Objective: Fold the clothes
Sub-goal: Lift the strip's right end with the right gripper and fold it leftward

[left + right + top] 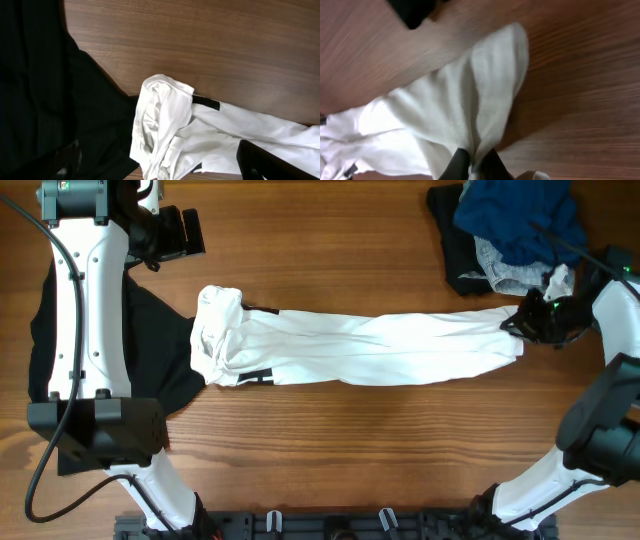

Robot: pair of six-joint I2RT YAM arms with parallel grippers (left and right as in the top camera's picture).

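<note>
The limp, light white T-shirt [370, 348] lies stretched in a band across the tabletop [350, 450], its right end pinched by the closed right fingers [456, 165], while the open left fingers [265, 160] should take its bunched left end.

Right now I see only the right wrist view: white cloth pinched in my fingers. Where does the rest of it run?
Observer: The white T-shirt lies as one long band across the table, its far end bunched by the left arm.
Operator: Is the left holding that end?
Observer: No, the left fingers stand open, off the cloth.
Operator: Anything under it there?
Observer: The bunched end overlaps the edge of a black garment.
</note>
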